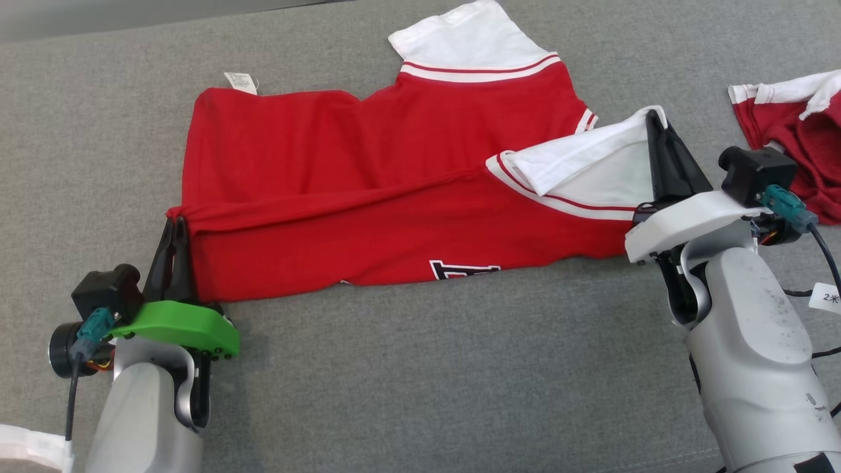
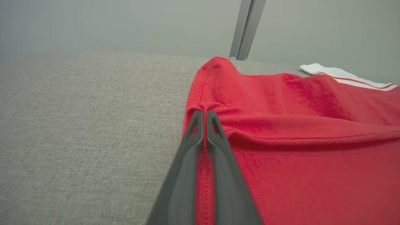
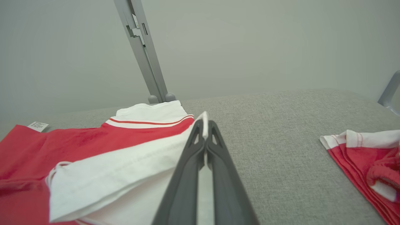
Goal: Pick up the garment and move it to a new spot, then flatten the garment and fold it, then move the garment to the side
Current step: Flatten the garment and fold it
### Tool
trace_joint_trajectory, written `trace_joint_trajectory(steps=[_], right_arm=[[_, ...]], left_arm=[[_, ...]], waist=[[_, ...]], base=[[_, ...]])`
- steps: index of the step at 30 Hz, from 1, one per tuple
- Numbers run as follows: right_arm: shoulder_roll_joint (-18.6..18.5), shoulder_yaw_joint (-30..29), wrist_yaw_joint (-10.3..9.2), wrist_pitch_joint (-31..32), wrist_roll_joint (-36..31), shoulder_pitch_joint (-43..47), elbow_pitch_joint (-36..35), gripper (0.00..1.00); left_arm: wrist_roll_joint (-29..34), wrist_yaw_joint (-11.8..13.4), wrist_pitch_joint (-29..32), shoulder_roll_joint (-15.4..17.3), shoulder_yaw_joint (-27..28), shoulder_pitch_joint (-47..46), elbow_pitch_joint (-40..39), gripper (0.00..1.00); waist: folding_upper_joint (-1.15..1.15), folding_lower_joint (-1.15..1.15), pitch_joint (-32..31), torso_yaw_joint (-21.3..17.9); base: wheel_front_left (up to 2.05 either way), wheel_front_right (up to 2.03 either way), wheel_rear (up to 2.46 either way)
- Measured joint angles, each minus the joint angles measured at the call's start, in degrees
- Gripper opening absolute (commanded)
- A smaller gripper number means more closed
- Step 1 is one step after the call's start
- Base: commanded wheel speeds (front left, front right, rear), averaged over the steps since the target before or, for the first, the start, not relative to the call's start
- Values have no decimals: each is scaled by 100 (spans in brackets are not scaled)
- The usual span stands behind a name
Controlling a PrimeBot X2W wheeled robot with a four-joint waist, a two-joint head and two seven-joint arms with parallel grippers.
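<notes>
Garment [image 1: 368, 197], red with white sleeves, is laid across the grey surface [image 1: 420, 381] at the centre of the head view with a lengthwise fold. Its red hem is pinched at eight o'clock by the left gripper [image 1: 176, 226], and a white sleeve edge is clamped at two o'clock by the right gripper [image 1: 655, 121], each pair of jaws pressed together on cloth

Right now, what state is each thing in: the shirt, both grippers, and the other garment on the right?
shirt: lying spread on the grey surface, near edge lifted, partly folded lengthwise.
left gripper: shut on the shirt's red hem.
right gripper: shut on the shirt's white sleeve.
other garment: crumpled, lying apart, not held.
</notes>
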Motion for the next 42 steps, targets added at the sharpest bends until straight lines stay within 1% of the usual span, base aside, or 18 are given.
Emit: trace_joint_trajectory(steps=[1, 2, 3, 4, 6, 11, 16, 20, 25, 31, 36, 37, 38, 39, 42], right_arm=[[4, 0, 0, 0, -18, -10, -1, 22], [14, -13, 0, 0, -34, -16, -32, 91], [19, -31, 0, 0, -37, -19, -70, 100], [18, -43, 0, 0, -52, -15, -109, 100], [15, -57, 0, 0, -90, 34, -258, 100], [15, -141, 0, 0, -221, 579, -616, 100], [19, -191, 0, 0, -281, 1219, -711, 100], [18, -252, 0, 0, -354, 1485, -617, 100], [18, -258, 0, 0, -438, 1497, -454, 100], [16, -80, 0, 0, -602, 1372, 74, 100], [15, 101, 0, -20, -661, 1238, 410, 100], [4, 141, -1, -27, -678, 1224, 488, 49], [0, 186, -7, -46, -678, 1202, 569, 30], [0, 218, -7, -52, -672, 1182, 622, 0], [-5, 355, -4, -59, -543, 1123, 734, 0]], left_arm=[[12, 0, 0, 0, 29, -2, 13, 0], [41, 0, 0, -3, 62, -3, 24, 34], [59, 0, 0, -18, 104, -3, 20, 94], [78, 0, 0, -38, 171, -3, 15, 100], [109, 0, -1, -67, 302, 3, -56, 100], [143, 0, -1, -152, 552, 256, -366, 100], [135, 0, -9, -179, 421, 700, -353, 100], [92, 0, -9, -194, 309, 792, -183, 100], [214, 0, -16, -194, 308, 752, 208, 100], [375, 0, -70, -187, 296, 492, 773, 100], [357, 0, -123, -160, 108, 292, 1189, 100], [327, 0, -138, -155, 57, 242, 1293, 60], [304, 1, -146, -148, -10, 201, 1379, 43], [279, 2, -154, -131, -59, 168, 1440, 0], [155, 8, -163, -81, -250, 81, 1593, 0]], waist=[[0, 0, 18, 3], [0, 0, 34, 6], [0, 0, 43, 9], [0, 0, 46, 12], [0, 0, 45, 18], [0, 0, -2, 18], [0, 0, -55, -13], [0, 0, -40, -30], [0, 0, 5, -35], [0, 0, 26, -37], [0, 0, 45, -13], [0, 0, 42, -6], [0, 0, 39, 2], [0, 0, 37, 6], [0, 0, 19, 21]], base=[[0, 0, 0], [0, 0, 0], [0, 0, 0], [0, 0, 0], [0, 0, 0], [0, 0, 0], [0, 0, 0], [0, 0, 0], [0, 0, 0], [0, 0, 0], [0, 0, 0], [0, 0, 0], [0, 0, 0], [0, 0, 0], [0, 0, 0]])
